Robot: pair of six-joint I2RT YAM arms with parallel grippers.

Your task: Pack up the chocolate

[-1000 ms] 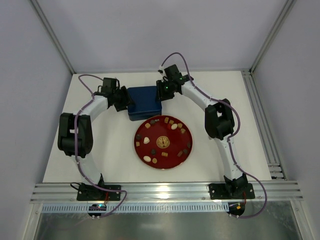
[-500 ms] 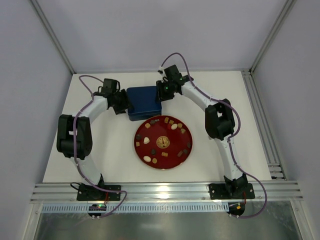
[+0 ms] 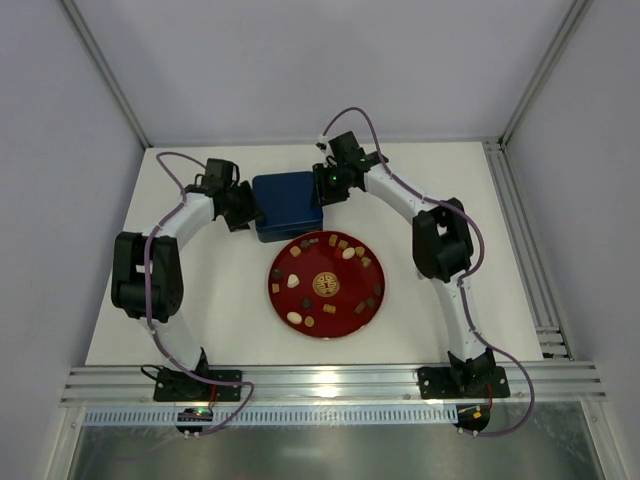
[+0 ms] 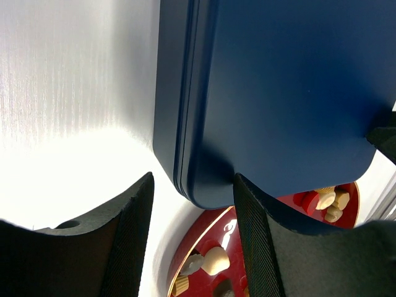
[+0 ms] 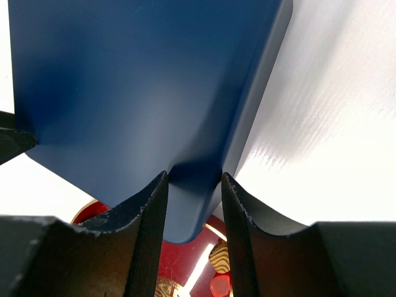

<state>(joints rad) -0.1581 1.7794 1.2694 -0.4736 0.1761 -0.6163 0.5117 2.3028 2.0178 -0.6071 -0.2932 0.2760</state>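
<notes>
Several small chocolate pieces (image 3: 348, 253), brown and cream, lie scattered on the red plate (image 3: 345, 275). A closed dark blue tin (image 3: 288, 204) sits just behind the plate. My left gripper (image 3: 246, 207) is at the tin's left side. In the left wrist view that gripper (image 4: 193, 180) stands open astride a corner of the tin (image 4: 278, 93), with a gap at the left finger. My right gripper (image 3: 325, 188) is at the tin's right side. In the right wrist view this gripper (image 5: 194, 176) is part open around the tin's corner (image 5: 185, 204). Chocolate (image 4: 215, 260) shows below the tin.
The red plate with its gold emblem (image 3: 325, 284) sits mid-table between both arms. A ribbed piece (image 5: 218, 257) lies on the plate below the tin. Metal rails (image 3: 520, 250) run along the table's right side and the near edge.
The left arm's elbow has swung slightly left and its gripper has edged along the tin's left side, jaws a little narrower. The right arm and the tin hold still.
</notes>
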